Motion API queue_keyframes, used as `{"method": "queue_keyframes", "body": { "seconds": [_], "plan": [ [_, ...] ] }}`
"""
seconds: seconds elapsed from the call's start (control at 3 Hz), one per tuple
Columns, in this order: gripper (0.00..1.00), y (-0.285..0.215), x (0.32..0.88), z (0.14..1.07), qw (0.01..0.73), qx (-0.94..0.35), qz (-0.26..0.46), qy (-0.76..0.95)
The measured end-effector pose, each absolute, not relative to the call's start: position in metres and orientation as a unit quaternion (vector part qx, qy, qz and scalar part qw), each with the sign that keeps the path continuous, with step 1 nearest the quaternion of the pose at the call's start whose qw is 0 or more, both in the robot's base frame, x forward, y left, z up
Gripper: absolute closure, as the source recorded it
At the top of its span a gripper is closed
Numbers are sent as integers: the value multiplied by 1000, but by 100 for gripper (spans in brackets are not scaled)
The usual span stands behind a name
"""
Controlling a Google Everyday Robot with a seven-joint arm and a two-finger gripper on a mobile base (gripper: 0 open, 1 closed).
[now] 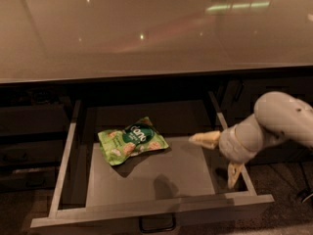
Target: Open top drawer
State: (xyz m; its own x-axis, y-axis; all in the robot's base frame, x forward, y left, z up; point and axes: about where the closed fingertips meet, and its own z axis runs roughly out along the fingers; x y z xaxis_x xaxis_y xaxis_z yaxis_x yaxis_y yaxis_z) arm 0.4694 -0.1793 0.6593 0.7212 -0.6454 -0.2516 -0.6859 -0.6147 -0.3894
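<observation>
Dark grey top drawer with pale rims sits pulled far out from under the glossy beige tabletop, its wide front running left to right and facing the camera. A green snack bag lies inside it, toward the rear left. The cream two-finger pincer hovers at the drawer's right rim, released and empty.

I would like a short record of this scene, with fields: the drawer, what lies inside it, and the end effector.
top drawer: pulled out, inside visible
handle: small loop, centre of the drawer front, nothing gripping it
contents: one green snack bag, lying flat, left of centre toward the back
end effector: at the drawer's right side, holding nothing
fingers: open; one points left over the drawer floor, the other points down beside the right rim
counter: glossy, above the drawer
</observation>
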Motion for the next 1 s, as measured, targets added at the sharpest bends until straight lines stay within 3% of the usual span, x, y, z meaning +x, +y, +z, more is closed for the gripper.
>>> {"method": "queue_keyframes", "body": {
  "seconds": [0.33,0.67,1.0],
  "plan": [
    [0,-158,415,649,251,-913,57,317],
    [0,-158,416,649,251,-913,57,317],
    [0,-189,350,620,250,-908,72,329]
  ]
}}
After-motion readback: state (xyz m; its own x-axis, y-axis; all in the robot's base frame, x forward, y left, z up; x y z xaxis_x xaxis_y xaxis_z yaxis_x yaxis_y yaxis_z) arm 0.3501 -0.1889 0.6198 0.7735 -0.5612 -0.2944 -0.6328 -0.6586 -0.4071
